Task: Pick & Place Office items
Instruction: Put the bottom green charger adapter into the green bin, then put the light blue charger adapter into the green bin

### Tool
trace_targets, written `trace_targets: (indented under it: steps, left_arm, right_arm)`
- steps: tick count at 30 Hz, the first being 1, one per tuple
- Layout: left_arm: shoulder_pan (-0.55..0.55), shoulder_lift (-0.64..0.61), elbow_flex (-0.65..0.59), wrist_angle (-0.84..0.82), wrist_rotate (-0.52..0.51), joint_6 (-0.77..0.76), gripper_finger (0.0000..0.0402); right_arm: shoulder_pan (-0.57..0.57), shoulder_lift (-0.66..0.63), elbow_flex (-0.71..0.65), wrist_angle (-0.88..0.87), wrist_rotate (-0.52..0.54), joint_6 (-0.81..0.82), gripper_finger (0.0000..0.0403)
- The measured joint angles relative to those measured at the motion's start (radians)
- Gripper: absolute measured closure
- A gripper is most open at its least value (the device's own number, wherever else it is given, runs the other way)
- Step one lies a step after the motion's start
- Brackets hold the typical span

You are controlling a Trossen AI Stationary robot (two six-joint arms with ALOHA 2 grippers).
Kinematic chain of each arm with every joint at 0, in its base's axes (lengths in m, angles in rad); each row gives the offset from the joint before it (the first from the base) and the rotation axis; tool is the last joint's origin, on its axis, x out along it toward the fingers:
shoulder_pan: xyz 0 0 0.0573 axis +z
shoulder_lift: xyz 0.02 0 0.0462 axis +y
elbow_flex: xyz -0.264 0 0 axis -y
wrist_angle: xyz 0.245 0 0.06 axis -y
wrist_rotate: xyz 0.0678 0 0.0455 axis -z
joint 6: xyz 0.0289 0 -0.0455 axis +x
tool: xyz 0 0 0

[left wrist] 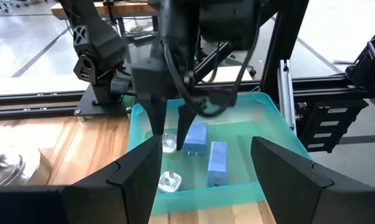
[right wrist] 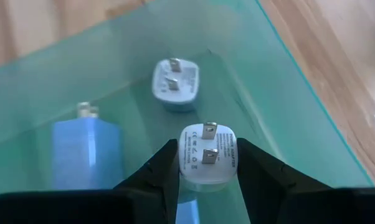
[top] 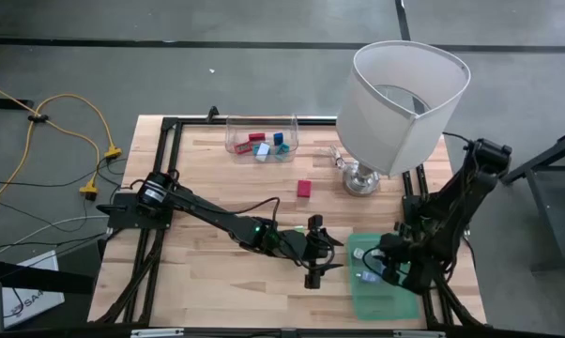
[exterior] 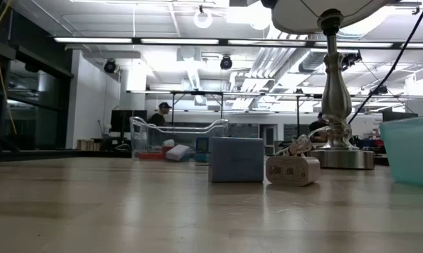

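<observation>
A white plug (right wrist: pixel 207 155) sits pinched between the right gripper's (right wrist: pixel 206 168) two dark fingers, prongs facing the wrist camera, held low inside the teal bin (top: pixel 358 291) at the table's near right. Beneath it in the bin lie a second white plug (right wrist: pixel 175 84) and a blue adapter (right wrist: pixel 86 152). The left gripper (top: pixel 317 266) hovers just beside the bin, fingers spread and empty. A red block (top: pixel 304 188) lies mid-table; more pieces sit in the clear tray (top: pixel 236 143) beside the lamp (top: pixel 404 103).
</observation>
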State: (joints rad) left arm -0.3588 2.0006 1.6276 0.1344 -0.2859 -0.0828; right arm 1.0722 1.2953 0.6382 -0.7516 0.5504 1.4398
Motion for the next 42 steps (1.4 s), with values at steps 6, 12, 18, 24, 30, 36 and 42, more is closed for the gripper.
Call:
trace_targets:
  steps: [6, 12, 18, 24, 30, 36, 42]
  left_arm:
    - [0.000, 0.000, 0.000, 0.000, 0.000, 0.000, 0.0164]
    - [0.000, 0.000, 0.000, 0.000, 0.000, 0.000, 0.0164]
    - [0.000, 0.000, 0.000, 0.000, 0.000, 0.000, 0.0164]
    - [0.000, 0.000, 0.000, 0.000, -0.001, 0.000, 0.0164]
    - [0.000, 0.000, 0.000, 0.000, -0.001, 0.000, 0.0164]
    - [0.000, 0.000, 0.000, 0.000, -0.001, 0.000, 0.0164]
    - [0.000, 0.000, 0.000, 0.000, -0.001, 0.000, 0.0164]
  right_arm:
    - [-0.002, 0.106, 0.000, 0.005, 0.039, 0.072, 0.0284]
    - [-0.002, 0.153, 0.000, 0.012, 0.061, 0.111, 0.0280]
    - [-0.001, 0.153, 0.000, 0.032, 0.106, 0.107, 0.0264]
    - [-0.001, 0.153, 0.000, 0.031, 0.106, 0.058, 0.0226]
    - [-0.001, 0.153, 0.000, 0.031, 0.103, 0.050, 0.0201]
    - [-0.001, 0.152, 0.000, 0.031, 0.102, 0.050, 0.0195]
    - [-0.001, 0.149, 0.000, 0.024, 0.102, 0.049, 0.0196]
